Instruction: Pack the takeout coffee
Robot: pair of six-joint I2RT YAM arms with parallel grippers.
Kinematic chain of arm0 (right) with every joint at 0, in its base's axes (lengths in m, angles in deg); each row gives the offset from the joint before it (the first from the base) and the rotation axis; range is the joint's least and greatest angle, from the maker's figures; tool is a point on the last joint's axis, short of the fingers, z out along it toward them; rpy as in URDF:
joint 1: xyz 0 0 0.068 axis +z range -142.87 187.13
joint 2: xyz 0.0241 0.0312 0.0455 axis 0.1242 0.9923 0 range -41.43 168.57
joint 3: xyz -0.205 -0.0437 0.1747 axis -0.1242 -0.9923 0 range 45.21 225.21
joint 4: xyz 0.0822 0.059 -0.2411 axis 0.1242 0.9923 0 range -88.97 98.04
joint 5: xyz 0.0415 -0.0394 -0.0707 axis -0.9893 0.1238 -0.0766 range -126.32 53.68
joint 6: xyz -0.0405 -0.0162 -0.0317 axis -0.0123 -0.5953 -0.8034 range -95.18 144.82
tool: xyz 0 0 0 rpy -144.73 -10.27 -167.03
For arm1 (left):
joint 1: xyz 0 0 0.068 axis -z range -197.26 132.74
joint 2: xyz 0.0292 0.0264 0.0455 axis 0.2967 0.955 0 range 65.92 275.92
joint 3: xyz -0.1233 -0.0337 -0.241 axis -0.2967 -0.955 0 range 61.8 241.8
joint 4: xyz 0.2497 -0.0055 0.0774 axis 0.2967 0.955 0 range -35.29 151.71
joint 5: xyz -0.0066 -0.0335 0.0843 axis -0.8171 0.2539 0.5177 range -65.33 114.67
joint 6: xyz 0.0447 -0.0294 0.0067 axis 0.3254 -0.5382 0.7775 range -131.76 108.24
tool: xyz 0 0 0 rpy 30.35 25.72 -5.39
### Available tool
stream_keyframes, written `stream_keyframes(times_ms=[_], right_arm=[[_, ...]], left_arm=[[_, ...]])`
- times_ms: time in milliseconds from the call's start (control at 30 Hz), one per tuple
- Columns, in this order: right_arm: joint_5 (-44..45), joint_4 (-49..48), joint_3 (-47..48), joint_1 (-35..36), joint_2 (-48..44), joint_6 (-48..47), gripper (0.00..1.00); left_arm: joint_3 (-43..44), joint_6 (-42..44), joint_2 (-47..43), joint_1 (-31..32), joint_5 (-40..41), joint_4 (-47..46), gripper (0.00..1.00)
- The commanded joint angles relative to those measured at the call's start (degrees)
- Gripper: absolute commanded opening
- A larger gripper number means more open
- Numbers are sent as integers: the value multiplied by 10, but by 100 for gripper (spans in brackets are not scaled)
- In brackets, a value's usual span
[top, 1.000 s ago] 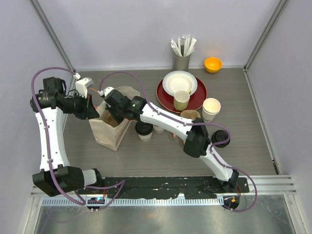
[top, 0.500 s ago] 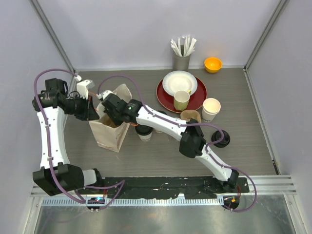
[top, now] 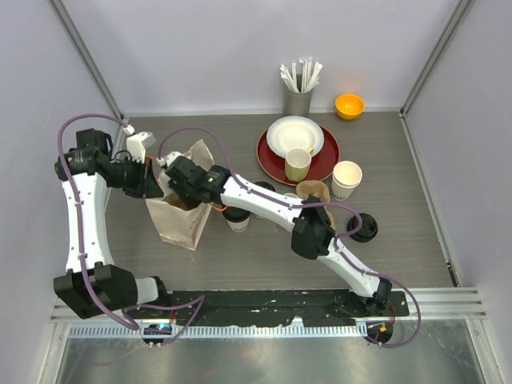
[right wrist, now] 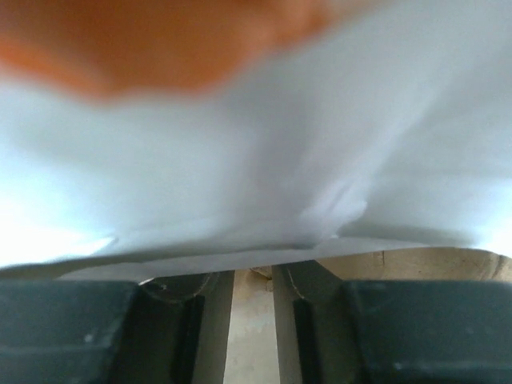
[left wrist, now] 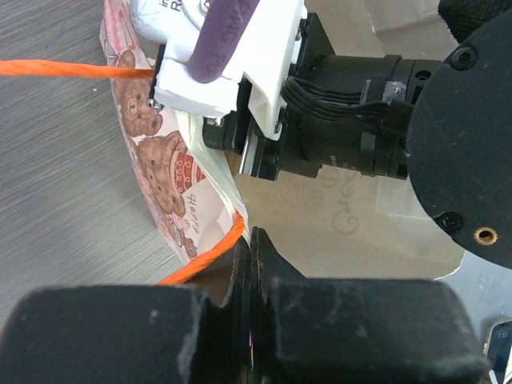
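A paper bag [top: 178,218] with orange cord handles stands open at the left of the table. My left gripper [top: 154,182] is shut on its rim, and the left wrist view shows the jaws [left wrist: 250,237] pinching the bag's edge [left wrist: 210,172] beside the cord. My right gripper [top: 182,184] reaches down into the bag. In the right wrist view its fingers [right wrist: 252,276] stand slightly apart with nothing between them, against the bag's white inner wall [right wrist: 264,160]. One takeout coffee [top: 236,216], cream with a black lid, stands just right of the bag. A second dark lid [top: 262,189] peeks from behind the right forearm.
A red plate [top: 320,164] holds a white dish [top: 294,134] and a pale green mug [top: 298,164]. Stacked white cups [top: 346,180], a loose black lid [top: 364,228], a straw holder [top: 298,98] and an orange bowl [top: 350,106] sit at the right and back.
The right arm has pushed further left and down into the bag, and its jaws have parted a little. The left gripper has kept its hold on the rim.
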Motion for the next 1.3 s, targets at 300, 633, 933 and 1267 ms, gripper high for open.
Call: stream_keyframes(times_ms=[300, 633, 933, 1267], right_arm=[[-11, -42, -95, 12, -100, -45, 53], [3, -75, -109, 13, -146, -68, 64], [6, -105, -126, 13, -183, -92, 66], [10, -126, -152, 13, -204, -101, 66]], left_arm=[[19, 9, -2, 2, -57, 32, 0], [31, 6, 14, 2, -24, 37, 0], [41, 2, 23, 2, -11, 38, 0], [43, -4, 24, 2, 5, 30, 0]])
